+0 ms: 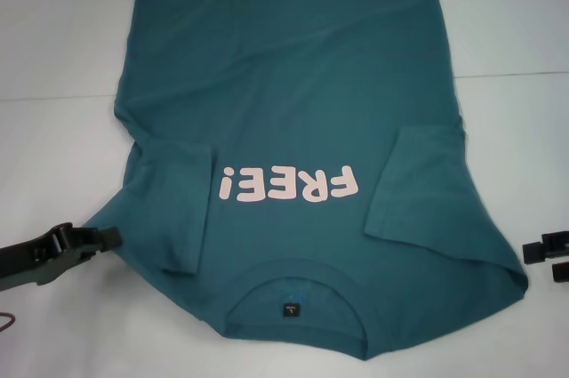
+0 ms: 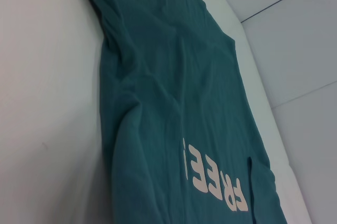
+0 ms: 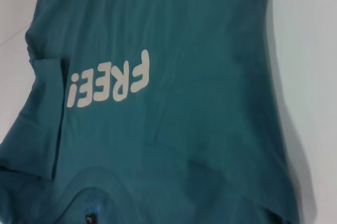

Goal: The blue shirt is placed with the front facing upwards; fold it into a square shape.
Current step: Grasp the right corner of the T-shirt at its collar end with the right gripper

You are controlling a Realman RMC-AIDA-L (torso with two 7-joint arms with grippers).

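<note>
Surface: white table (image 1: 53, 129), smooth and matte, a thin seam line running across its far part.
Left gripper (image 1: 111, 237): near left, fingertips at the shirt's edge; fingers closed, pinching it.
Right gripper (image 1: 544, 258): near right, just off the shirt; two dark fingers set wide apart, holding nothing.
Blue shirt (image 1: 293, 93): centre of table, soft teal cotton, wrinkled, front up, both sleeves folded inward, ribbed collar nearest, hem farthest.
Print (image 1: 289, 185): pale pink "FREE!", upside down.

Black left gripper (image 1: 107, 237), black right gripper (image 1: 544, 260)
</note>
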